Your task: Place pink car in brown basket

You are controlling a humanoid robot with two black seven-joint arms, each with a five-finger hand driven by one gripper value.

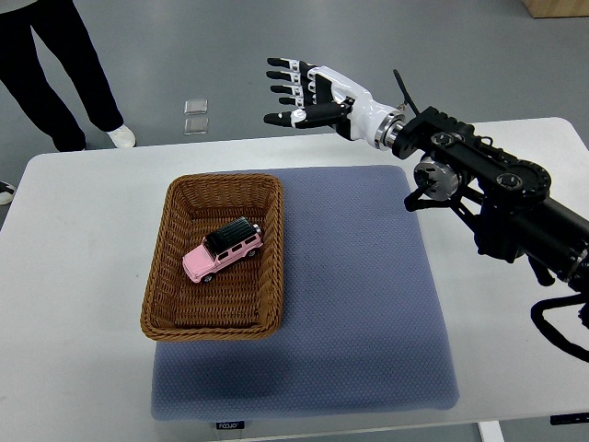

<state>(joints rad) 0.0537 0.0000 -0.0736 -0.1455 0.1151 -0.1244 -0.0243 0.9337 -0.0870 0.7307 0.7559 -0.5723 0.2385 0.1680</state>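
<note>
On a white surface (pixel 83 239) padded with a blue-grey mat (pixel 359 304), the pink car (pixel 222 251) lies inside the brown basket (pixel 161 276), resting on the woven floor near the middle, angled with its dark roof up. The robot's right hand (pixel 308 94), reaching in from the right edge, hangs high beyond the far edge of the surface, well apart from the basket, its fingers (pixel 281 92) spread and holding nothing. No left hand shows. A person's dark-trousered legs (pixel 55 64) stand at the upper left on the floor, near two small clear squares (pixel 195 115).

By the look of it, the placing is done and little remains but to draw the arm clear. The risk now lies with that arm: its bulky black forearm (pixel 497 198) overhangs the mat, and a low sweep leftward could clip the basket's rim, shove it across the mat, or tip the car out.
</note>
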